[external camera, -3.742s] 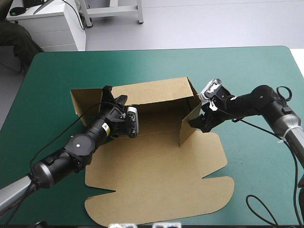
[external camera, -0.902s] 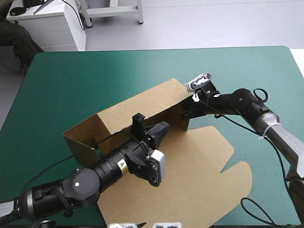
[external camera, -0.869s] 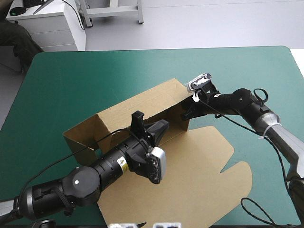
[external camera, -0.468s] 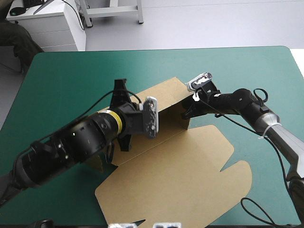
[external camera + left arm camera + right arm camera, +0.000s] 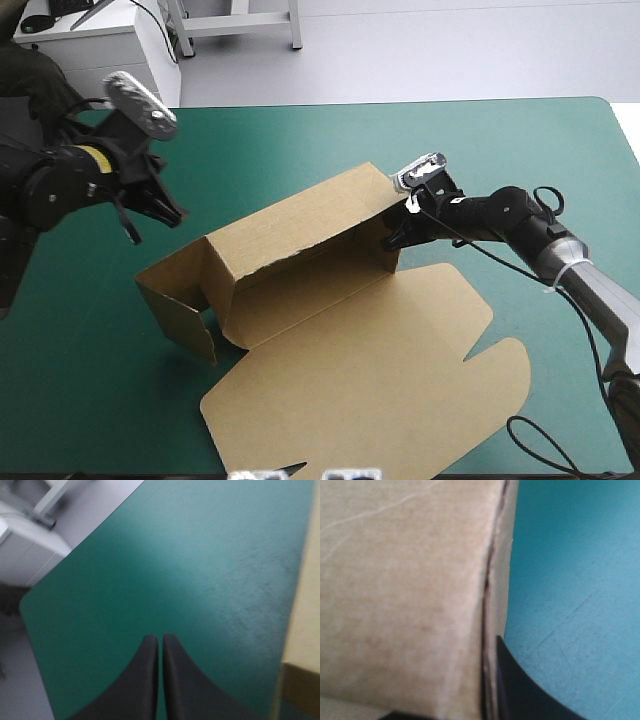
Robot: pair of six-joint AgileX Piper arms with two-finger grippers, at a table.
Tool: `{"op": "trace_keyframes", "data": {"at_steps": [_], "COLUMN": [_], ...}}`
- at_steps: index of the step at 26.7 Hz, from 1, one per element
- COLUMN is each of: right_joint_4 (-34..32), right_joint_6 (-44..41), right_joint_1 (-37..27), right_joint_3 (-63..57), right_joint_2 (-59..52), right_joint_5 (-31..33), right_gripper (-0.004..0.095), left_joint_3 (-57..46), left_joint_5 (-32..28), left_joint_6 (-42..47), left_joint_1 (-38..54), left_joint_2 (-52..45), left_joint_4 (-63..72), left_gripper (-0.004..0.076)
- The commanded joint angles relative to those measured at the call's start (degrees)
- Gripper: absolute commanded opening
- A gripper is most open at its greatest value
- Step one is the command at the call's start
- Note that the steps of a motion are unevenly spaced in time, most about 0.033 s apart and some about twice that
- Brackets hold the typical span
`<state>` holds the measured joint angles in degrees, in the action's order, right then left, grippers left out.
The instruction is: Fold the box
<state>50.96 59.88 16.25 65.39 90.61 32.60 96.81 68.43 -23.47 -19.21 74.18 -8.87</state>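
My right gripper (image 5: pixel 393 240) pinches the end wall of the brown cut-cardboard box (image 5: pixel 330 320), half-raised in the middle of the teal-green table (image 5: pixel 500 150). My left gripper (image 5: pixel 160 639) hovers, fingers (image 5: pixel 142 685) pressed together, near its far-left corner. The board looks light and stiff; I'd grip wall edges.

The high view sits above and behind the robot, facing forward and down, far enough off to take in almost the whole teal-green table cover (image 5: pixel 330 140) and the brown board box (image 5: pixel 330 340). The left wrist view, high over the table's left side, looks past its black fin-shaped fingers (image 5: pixel 145 680) toward the far-left corner, sharing that cover and one box edge. The right wrist view sits very close against a box wall, with cover beside it.
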Motion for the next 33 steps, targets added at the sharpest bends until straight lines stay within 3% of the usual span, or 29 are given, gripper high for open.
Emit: {"op": "trace_keyframes", "data": {"at_steps": [1,6,12,18,23,30,33], "right_joint_4": [2.1,1.5,-4.2,-16.1,-26.5,-46.8,-49.8], "right_joint_6": [-0.5,-0.5,-2.7,-15.3,-27.7,-50.1,-52.6], "right_joint_1": [0.1,0.1,0.0,0.0,0.0,0.0,0.0], "right_joint_3": [1.8,1.8,1.9,1.9,2.0,9.2,15.1], "right_joint_2": [-2.3,-2.4,-5.0,-9.3,-11.7,-11.0,-6.7], "right_joint_5": [-1.0,-0.8,1.9,2.8,7.1,19.4,24.6], "right_gripper": [-0.0018,-0.0018,-0.0018,-0.0018,-0.0018,-0.0018,-0.0018], "left_joint_3": [1.9,1.9,1.9,1.9,1.9,1.9,1.9], "left_joint_5": [-2.2,0.5,1.8,1.6,2.1,2.0,2.0], "left_joint_6": [5.8,10.5,10.3,10.3,10.3,9.6,9.6], "left_joint_1": [10.0,18.6,19.5,19.4,19.4,19.4,19.4], "left_joint_2": [-2.1,-2.0,-2.0,-2.0,-2.0,-1.9,-1.9], "left_joint_4": [0.4,-0.4,-0.5,-0.5,-0.5,-0.3,-0.3], "left_gripper": [0.0009,0.0009,0.0009,0.0009,0.0009,0.0009,0.0009]}}
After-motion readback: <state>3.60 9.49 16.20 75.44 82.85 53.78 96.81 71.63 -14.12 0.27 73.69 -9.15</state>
